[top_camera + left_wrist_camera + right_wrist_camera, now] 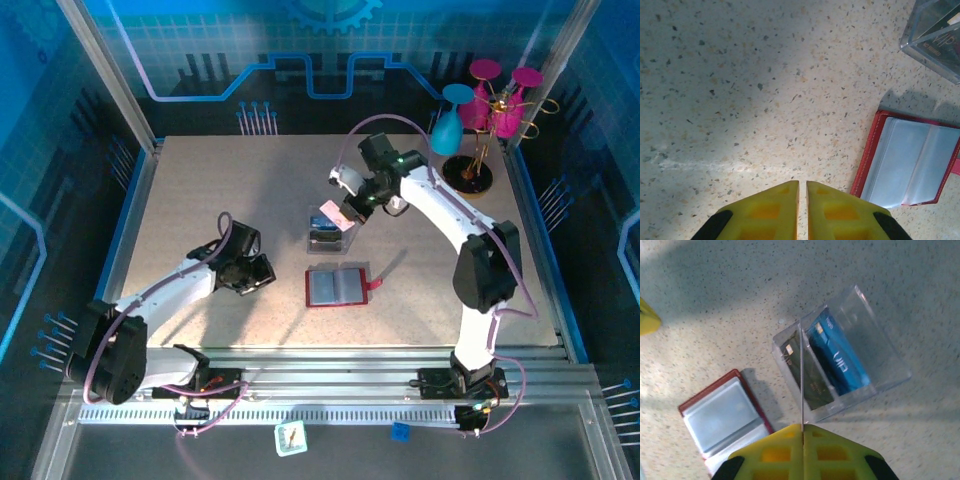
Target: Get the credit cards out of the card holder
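Observation:
The red card holder (337,287) lies open and flat mid-table, its pale inner pockets (912,165) facing up. My right gripper (802,426) is shut on a thin credit card (802,375), seen edge-on and hanging over the clear plastic box (887,360). From above, that card (340,216) looks pinkish at the right gripper (356,209). A black card (815,382) and a blue card (837,357) lie in the box. My left gripper (802,182) hovers left of the card holder, its yellow fingers a thin slit apart, nothing between them.
The clear box (325,235) stands just behind the card holder. A stand with pink and blue cups (480,110) occupies the back right corner. Metal frame posts edge the table. Two small items (291,437) lie by the near rail.

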